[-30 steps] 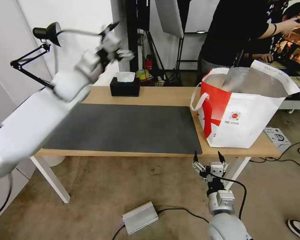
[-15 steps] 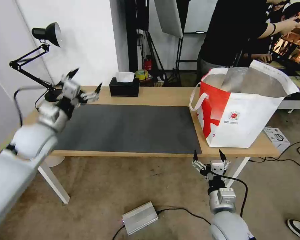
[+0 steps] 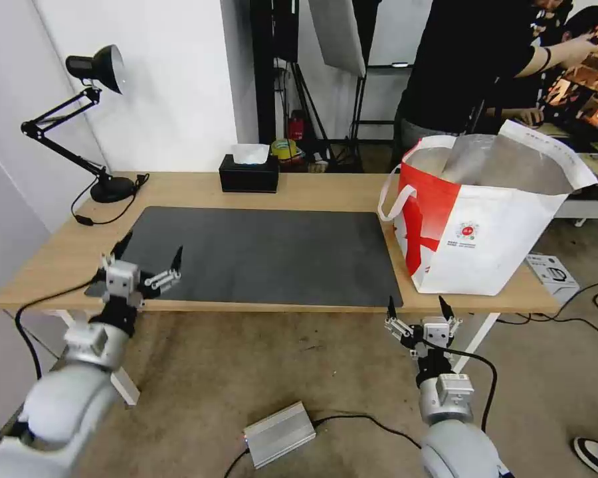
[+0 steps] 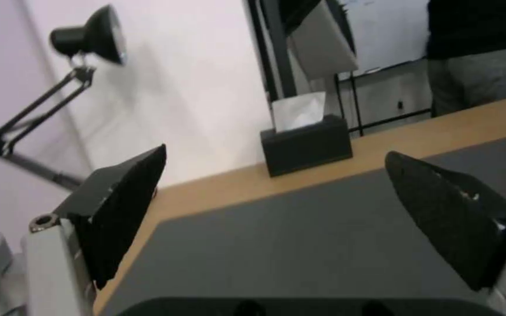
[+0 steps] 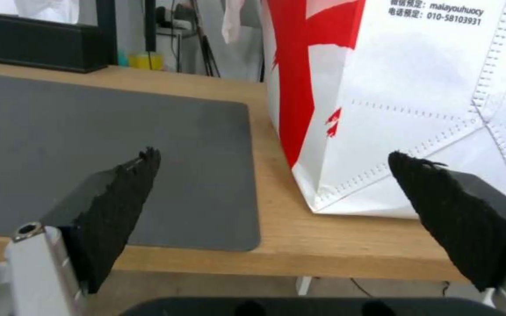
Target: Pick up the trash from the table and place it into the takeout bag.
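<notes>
The takeout bag (image 3: 485, 219), white and red with a foil lining, stands open on the right end of the table (image 3: 312, 189). The trash is out of view; the dark grey mat (image 3: 259, 252) lies bare. My left gripper (image 3: 150, 247) hovers open and holds nothing at the table's front left edge, over the mat's near corner. My right gripper (image 3: 416, 305) is open and holds nothing just below the front edge, in front of the bag's left side. The right wrist view shows the bag (image 5: 411, 109) close ahead between the open fingers (image 5: 124, 193).
A black tissue box (image 3: 248, 174) sits at the back edge of the table, and a black desk lamp (image 3: 96, 66) stands at the back left with its cable trailing across the wood. A silver box (image 3: 279, 433) and cables lie on the floor. A person stands behind the bag.
My left arm has swung down from high over the table's back left to its front left edge, gripper still open. The right arm has stayed put.
</notes>
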